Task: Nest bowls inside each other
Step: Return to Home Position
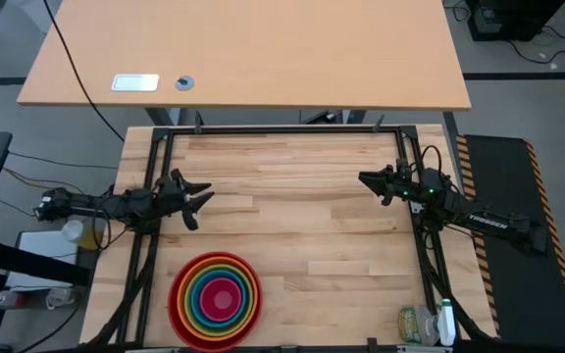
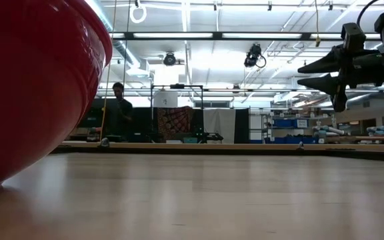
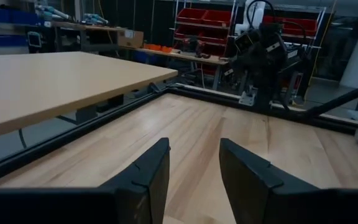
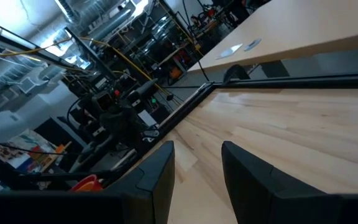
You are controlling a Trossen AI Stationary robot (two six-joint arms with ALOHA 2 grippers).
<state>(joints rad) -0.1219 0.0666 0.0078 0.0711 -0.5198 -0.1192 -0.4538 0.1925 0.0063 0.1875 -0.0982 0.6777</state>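
**High view.** Bowls (image 1: 216,299) sit as one nested stack, red outermost, then orange, yellow, green, blue, pink at centre, at the near-left edge of the tabletop (image 1: 312,245). The stack lies at approx. 6 o'clock from my left gripper (image 1: 204,201) and approx. 8 o'clock from my right gripper (image 1: 371,186). The left arm is the nearer and the right is well apart. Both sets of jaws are parted and hold nothing. The stack is round with rims up, so no long axis to align.

**Low view.** The red bowl (image 2: 32,87) fills the 9 o'clock side, resting on the tabletop. The right gripper shows at approx. 2 o'clock (image 2: 300,75), raised well off the surface, jaws spread.

**Left wrist view.** Left gripper (image 3: 194,168): moderate gap, bare wood between the jaws, no bowl ahead.

**Right wrist view.** Right gripper (image 4: 197,168): same moderate gap, empty.

**Judgement.** Nesting looks complete. Any retreat by the left arm should stay clear of the 6 o'clock side.
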